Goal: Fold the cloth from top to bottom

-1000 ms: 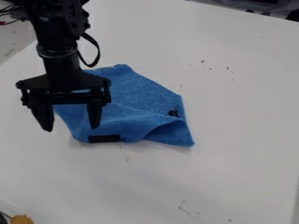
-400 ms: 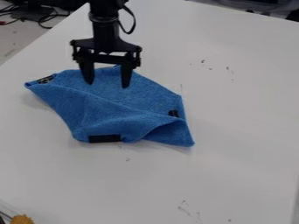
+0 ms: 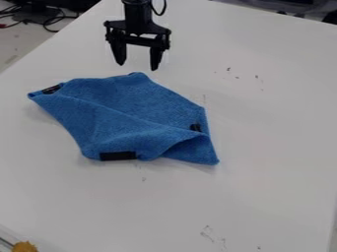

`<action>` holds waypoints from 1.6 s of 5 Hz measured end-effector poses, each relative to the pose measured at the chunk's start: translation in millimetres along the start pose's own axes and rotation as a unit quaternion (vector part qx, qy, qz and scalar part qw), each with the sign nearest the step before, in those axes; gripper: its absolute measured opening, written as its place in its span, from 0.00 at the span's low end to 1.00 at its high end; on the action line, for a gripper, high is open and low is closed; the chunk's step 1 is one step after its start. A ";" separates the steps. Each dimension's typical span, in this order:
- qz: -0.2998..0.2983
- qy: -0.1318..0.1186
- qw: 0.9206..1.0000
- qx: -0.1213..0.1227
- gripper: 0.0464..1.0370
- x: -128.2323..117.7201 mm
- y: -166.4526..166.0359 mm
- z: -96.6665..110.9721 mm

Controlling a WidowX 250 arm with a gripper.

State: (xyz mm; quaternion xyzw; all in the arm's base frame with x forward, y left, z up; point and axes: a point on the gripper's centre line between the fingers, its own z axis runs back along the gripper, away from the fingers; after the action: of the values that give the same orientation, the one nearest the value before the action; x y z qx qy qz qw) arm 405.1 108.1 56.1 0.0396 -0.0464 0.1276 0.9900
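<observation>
Matte-black two-finger pincer point(image 3: 137, 67) is open w/ nothing in it, raised just beyond the far edge of the blue fabric cloth w/ black patches point(image 3: 121, 115), which lies on the white smooth tabletop point(image 3: 263, 162), nr its left edge. Fold looks approx. half done: diag. crease across, rt corner tucked unevenly. Far part prob. still needs bringing down, then flattening.
</observation>
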 end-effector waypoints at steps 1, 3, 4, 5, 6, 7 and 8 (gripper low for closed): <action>0.005 0.003 1.000 -0.005 0.96 13.9 13.2 -13.7; 0.017 0.039 0.999 -0.030 0.96 -1.6 11.5 -42.2; 0.014 0.040 0.998 -0.043 0.96 0.7 6.5 -47.3; 0.006 0.041 0.998 -0.040 0.91 3.1 5.8 -49.1; 0.001 0.044 0.999 -0.031 0.65 1.5 8.5 -49.9; -0.009 0.048 0.999 -0.021 0.36 -0.9 12.1 -48.0; -0.035 0.043 0.998 -0.008 0.14 -2.9 8.0 -38.7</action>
State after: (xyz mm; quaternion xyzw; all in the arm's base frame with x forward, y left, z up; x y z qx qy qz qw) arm 403.5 118.5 18.0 0.0280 -0.0033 0.0938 0.9952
